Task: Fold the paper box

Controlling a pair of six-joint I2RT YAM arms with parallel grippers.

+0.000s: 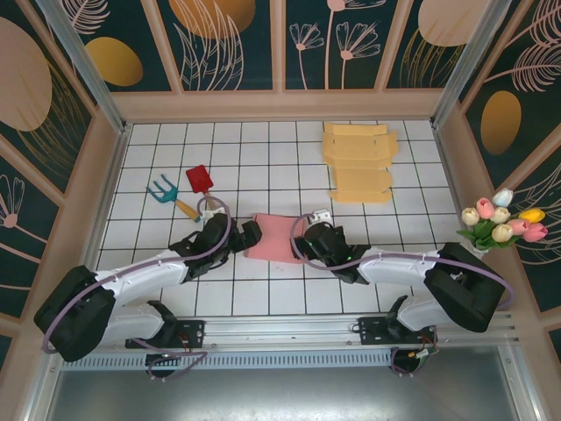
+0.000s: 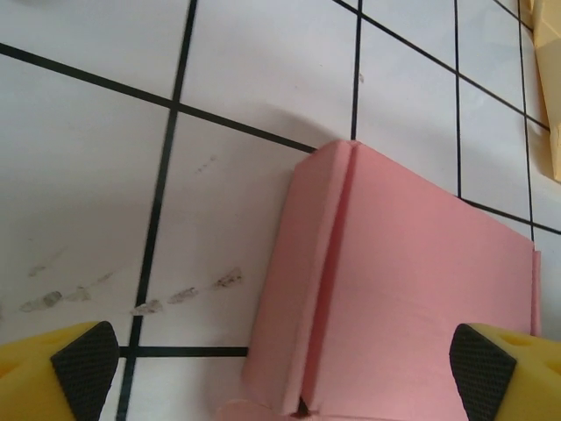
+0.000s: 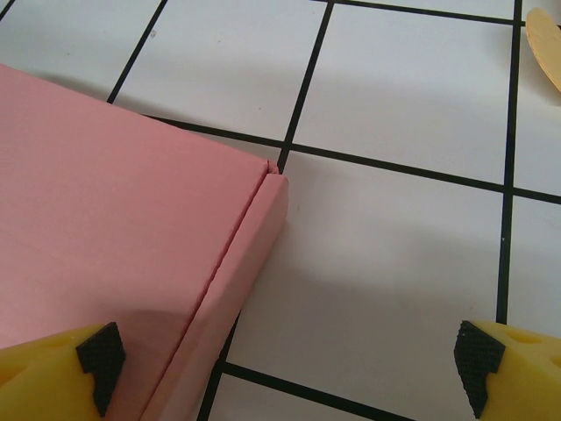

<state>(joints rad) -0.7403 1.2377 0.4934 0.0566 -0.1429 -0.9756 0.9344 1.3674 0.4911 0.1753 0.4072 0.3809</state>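
From above, the pink paper box (image 1: 273, 237) lies flat, middle of the table (image 1: 263, 149), toward its near edge. The left gripper (image 1: 250, 235) and right gripper (image 1: 307, 239) flank its two ends.

Left wrist view: the left gripper (image 2: 280, 377) is spread wide, grasping nothing, and the box (image 2: 394, 298) sits between its pads (image 2: 83, 360), a folded side wall facing the camera.

Right wrist view: the right gripper (image 3: 289, 368) is likewise released, its gap straddling the box's (image 3: 114, 210) side edge.

The box looks light, thin and easily creased, and likely to slide on the tile. The raised side walls seem the best hold.
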